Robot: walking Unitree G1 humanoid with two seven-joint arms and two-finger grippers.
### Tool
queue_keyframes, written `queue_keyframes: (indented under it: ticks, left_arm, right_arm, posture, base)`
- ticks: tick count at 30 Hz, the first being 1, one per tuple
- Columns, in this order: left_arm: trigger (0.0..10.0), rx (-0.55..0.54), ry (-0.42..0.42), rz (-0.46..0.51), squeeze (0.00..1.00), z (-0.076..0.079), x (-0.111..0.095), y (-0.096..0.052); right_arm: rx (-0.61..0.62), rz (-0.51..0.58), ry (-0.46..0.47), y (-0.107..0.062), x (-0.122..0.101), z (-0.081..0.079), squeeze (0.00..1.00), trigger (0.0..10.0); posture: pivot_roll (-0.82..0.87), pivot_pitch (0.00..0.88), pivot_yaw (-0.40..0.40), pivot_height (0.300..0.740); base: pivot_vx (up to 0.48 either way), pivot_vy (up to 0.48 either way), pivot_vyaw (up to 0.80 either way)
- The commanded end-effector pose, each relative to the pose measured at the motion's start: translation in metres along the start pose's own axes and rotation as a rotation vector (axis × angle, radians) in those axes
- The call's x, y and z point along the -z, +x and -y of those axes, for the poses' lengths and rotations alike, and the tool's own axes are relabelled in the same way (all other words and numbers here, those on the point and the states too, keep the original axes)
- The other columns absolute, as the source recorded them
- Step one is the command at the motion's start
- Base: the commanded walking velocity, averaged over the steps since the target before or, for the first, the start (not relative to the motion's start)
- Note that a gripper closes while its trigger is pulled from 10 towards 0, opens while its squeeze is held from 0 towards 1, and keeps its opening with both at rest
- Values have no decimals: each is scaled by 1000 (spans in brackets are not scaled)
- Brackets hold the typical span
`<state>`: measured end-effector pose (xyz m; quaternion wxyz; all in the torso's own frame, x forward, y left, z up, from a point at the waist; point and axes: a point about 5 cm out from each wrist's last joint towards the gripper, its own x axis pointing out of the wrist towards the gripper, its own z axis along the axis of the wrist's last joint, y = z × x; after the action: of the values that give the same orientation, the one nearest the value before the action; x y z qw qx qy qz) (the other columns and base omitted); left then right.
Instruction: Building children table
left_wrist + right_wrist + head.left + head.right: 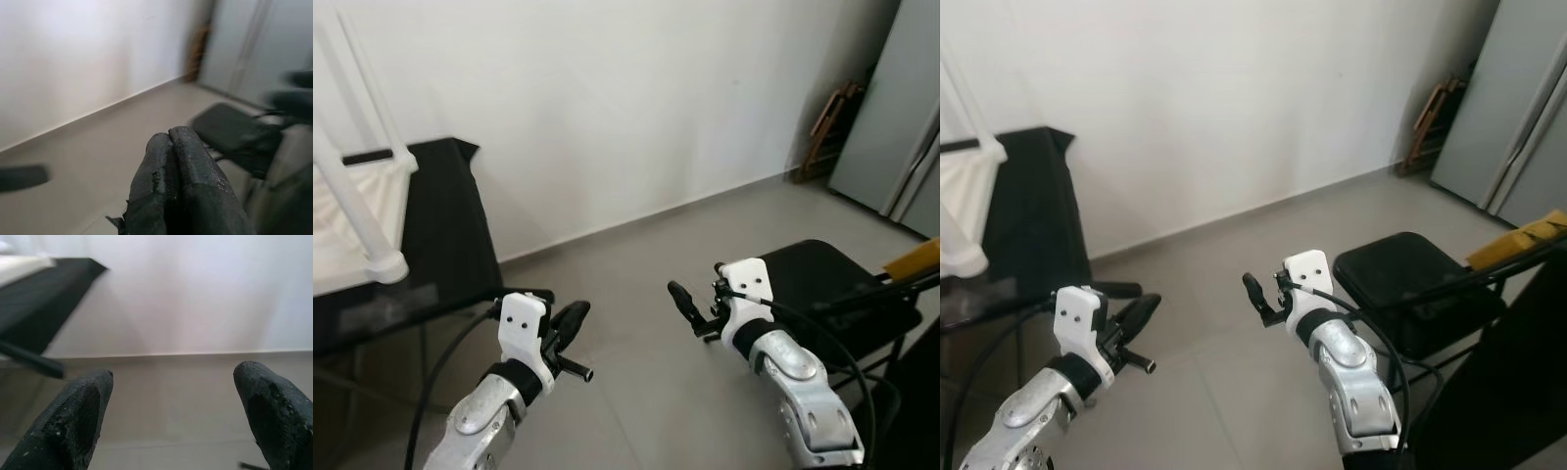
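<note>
A white children's table [357, 211] lies upturned on a black-draped table [445, 225] at the far left, one round white leg [374, 235] slanting down to a foot near the edge. Both arms are raised over the bare floor, away from it. My left gripper [570, 321] points right, and its fingers [171, 147] are pressed together with nothing between them. My right gripper [687, 304] faces left toward it; its fingers [78, 411] stand wide apart and hold nothing.
A black padded chair [837, 284] stands at the right, close behind my right arm. A grey cabinet [901, 117] fills the right corner, with folded wooden pieces [832, 122] leaning beside it. A yellow object [913, 259] is at the right edge. Grey tiled floor [636, 284] lies ahead.
</note>
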<state>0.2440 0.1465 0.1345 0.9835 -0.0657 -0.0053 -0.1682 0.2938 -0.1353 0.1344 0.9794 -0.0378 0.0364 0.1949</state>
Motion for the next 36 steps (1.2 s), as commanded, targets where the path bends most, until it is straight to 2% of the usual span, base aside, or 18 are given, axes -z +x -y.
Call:
queue_keyframes:
  ticks: [1,9,36]
  left_arm:
    - [10000,-3,-8,-2,0,-2,0,2]
    - [10000,5,1,-9,0,-3,1,5]
    - [10000,15,-18,-14,0,-6,2,6]
  right_arm:
    - [18,4,1,1,0,5,0,10000]
    - [17,6,14,4,0,6,0,10000]
    - [1,16,34,8,-1,6,0,10000]
  posture:
    - [-157,0,9,740]
    - [-155,0,11,740]
    - [-150,0,15,740]
  base:
    - [0,0,0]
    - [0,0,0]
    - [276,0,0]
